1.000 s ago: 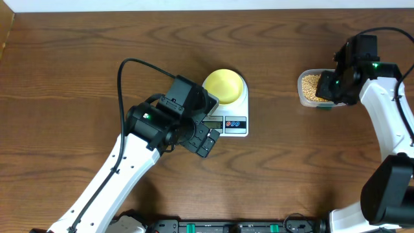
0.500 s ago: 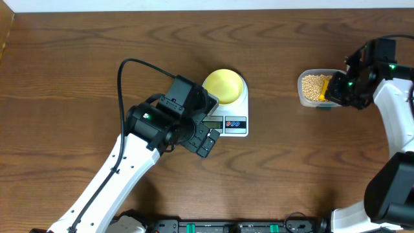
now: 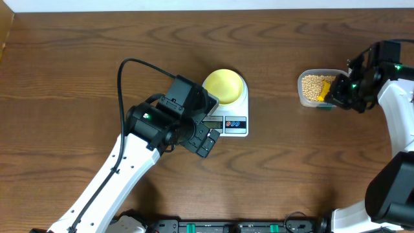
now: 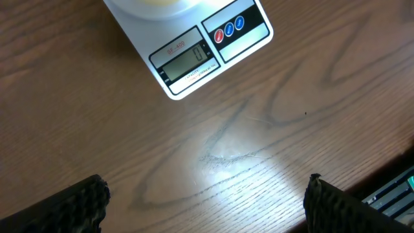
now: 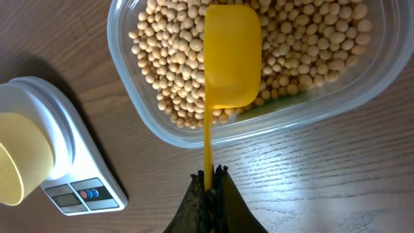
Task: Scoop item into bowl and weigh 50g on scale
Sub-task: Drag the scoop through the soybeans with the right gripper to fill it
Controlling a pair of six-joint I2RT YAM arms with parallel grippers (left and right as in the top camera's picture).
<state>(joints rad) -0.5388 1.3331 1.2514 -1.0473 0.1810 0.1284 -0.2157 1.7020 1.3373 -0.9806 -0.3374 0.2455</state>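
Tan beans [image 3: 312, 85] fill a clear plastic tub [image 3: 301, 97] at the right. My right gripper [image 3: 341, 92] is shut on the handle of a yellow scoop [image 3: 325, 87]. In the right wrist view the gripper [image 5: 209, 175] holds the scoop [image 5: 231, 55] with its head over the beans [image 5: 297, 39]; no beans show on its face. The pale yellow bowl [image 3: 224, 85] sits on the white scale [image 3: 237, 128], whose display [image 4: 191, 57] reads 0. My left gripper [image 3: 206, 139] is open and empty over bare table just in front of the scale [image 4: 207, 61].
The tub's near wall [image 5: 259, 126] lies between the scoop head and my right gripper. The scale [image 5: 77, 188] and bowl [image 5: 19, 158] show at the lower left of the right wrist view. A black cable [image 3: 126, 65] loops above the left arm.
My right gripper has shifted a little to the right, uncovering more of the beans and the scoop. The left arm has not moved.
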